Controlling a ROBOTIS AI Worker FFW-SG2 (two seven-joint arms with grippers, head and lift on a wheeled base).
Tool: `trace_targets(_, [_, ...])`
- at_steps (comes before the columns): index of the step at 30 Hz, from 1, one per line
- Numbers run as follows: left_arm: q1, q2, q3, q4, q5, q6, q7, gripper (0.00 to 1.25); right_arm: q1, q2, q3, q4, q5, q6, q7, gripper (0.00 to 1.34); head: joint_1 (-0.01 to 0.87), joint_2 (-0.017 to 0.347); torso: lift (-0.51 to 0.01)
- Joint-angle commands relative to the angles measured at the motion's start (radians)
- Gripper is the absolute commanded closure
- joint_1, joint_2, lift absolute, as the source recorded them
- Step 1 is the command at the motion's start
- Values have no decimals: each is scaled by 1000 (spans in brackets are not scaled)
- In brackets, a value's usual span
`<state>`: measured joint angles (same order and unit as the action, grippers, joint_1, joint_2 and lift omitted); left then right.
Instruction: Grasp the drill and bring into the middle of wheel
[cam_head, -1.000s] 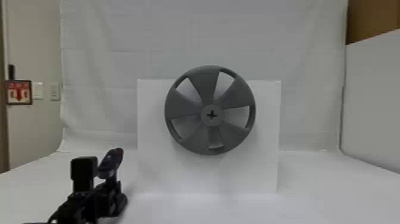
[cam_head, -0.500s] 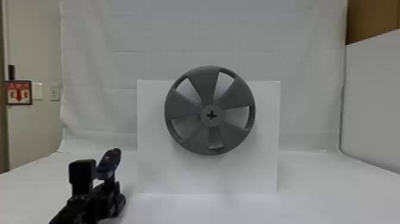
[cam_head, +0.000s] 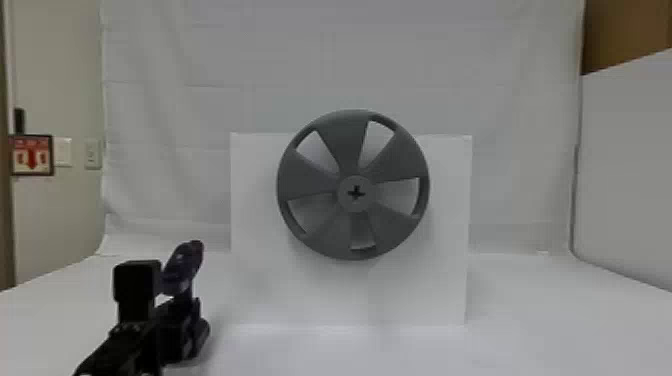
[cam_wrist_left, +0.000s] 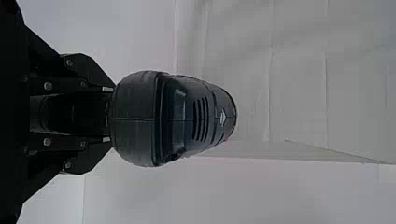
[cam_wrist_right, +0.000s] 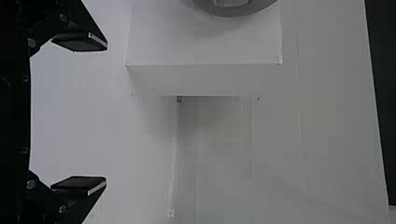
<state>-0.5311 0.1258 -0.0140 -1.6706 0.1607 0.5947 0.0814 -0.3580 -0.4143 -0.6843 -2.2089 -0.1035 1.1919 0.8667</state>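
The gray wheel (cam_head: 305, 175) is facing forward at the front of an upright white panel (cam_head: 447, 250), which is standing on the white counter (cam_head: 560, 330). Lower left, the left gripper (cam_head: 175, 317) is holding the drill (cam_head: 182, 270). White cloth (cam_head: 300, 60) is hanging behind; a red-arrow sign (cam_head: 31, 155) is occupying the far left.

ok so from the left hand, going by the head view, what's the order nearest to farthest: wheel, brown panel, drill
1. Drill: held in the left hand, on the left side
2. Wheel: near the middle, up and to the right of the hand
3. Brown panel: top right corner
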Motion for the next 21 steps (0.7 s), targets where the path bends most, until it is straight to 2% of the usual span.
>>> trace_targets(1, [22, 6, -7, -95, 5, 30, 0, 1225, -1, 0, -3, 0, -1, 0, 0, 266, 54, 31, -403])
trace_targets(12, [94, 41, -38, -342, 33, 105, 1, 1225, -9, 2, -12, 0, -1, 0, 0, 266, 54, 31, -403])
trace_targets(21, [144, 72, -98, -514, 85, 185, 49, 1225, -21, 0, -27, 0, 2, 0, 0, 266, 54, 31, -403])
